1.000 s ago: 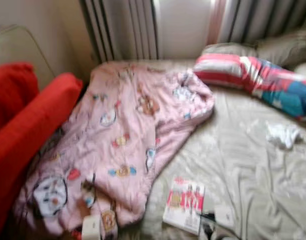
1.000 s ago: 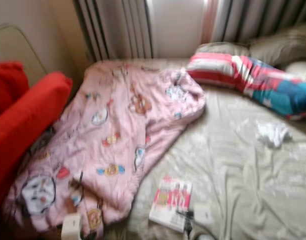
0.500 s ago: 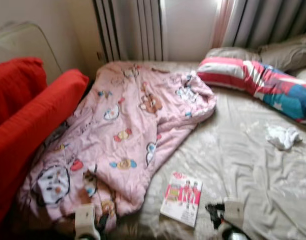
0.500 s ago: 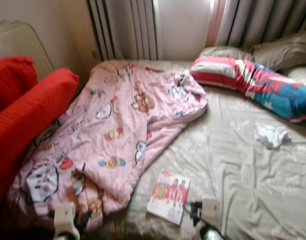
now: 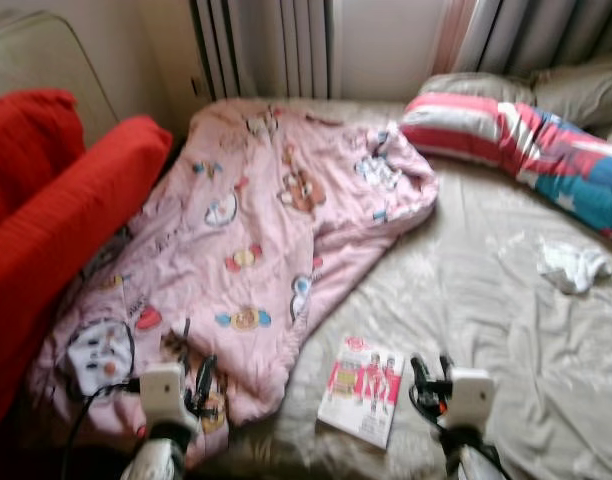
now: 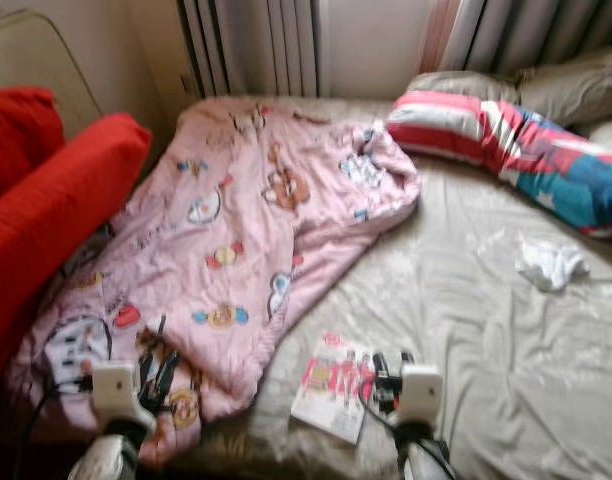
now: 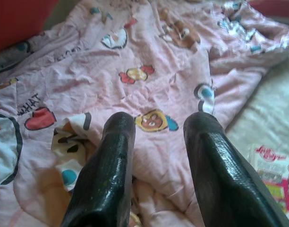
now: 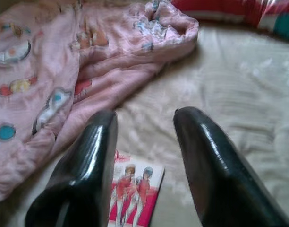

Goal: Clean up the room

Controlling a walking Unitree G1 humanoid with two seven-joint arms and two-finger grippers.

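At the far left, red cushions (image 5: 56,220) lean against a pale sofa back (image 5: 46,60). Just beside them a pink quilt (image 5: 266,240) printed with cartoon animals lies crumpled across the left half of the bed, running from the near edge up to the curtains (image 5: 276,45).

The left gripper (image 5: 196,380) hangs over the near end of the quilt, close above the fabric. In the left wrist view its two black fingers (image 7: 106,175) stand apart with nothing between them, and the quilt's folds lie directly under them.

To the right of the quilt, on the beige sheet (image 5: 486,300), a magazine (image 5: 364,388) with a pink and white cover lies flat near the bed's front edge, its near corner just clear of the quilt's hem. The right gripper (image 5: 431,378) hovers just to the right of the magazine. In the right wrist view its fingers (image 8: 88,161) are spread wide and empty; the magazine (image 8: 135,194) lies below them and toward one finger, and bare sheet shows in the gap.

Further right and farther back, a small crumpled white cloth (image 5: 569,266) lies alone on the sheet, well apart from both grippers. Behind it a pillow (image 5: 516,150) striped red, white and blue lies along the head of the bed, with a grey pillow (image 5: 576,90) behind it against the curtains.
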